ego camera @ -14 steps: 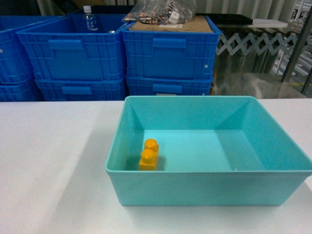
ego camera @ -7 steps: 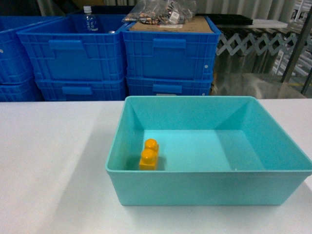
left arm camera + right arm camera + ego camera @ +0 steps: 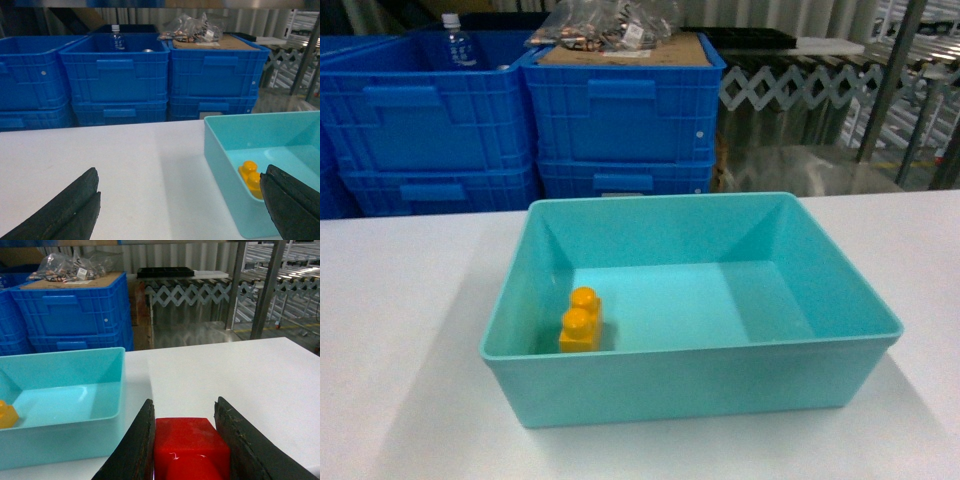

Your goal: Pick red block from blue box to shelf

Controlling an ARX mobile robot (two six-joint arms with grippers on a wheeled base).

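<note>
While the left gripper [image 3: 177,210] hangs over the white table [image 3: 400,330] with its dark fingers [image 3: 70,207] spread wide and nothing between them, the blue box [image 3: 690,385] sits beside it holding only a yellow-orange brick [image 3: 581,320] near its left wall; right of the box, the right gripper [image 3: 192,440] clamps the red block [image 3: 191,447] well above the tabletop
</note>
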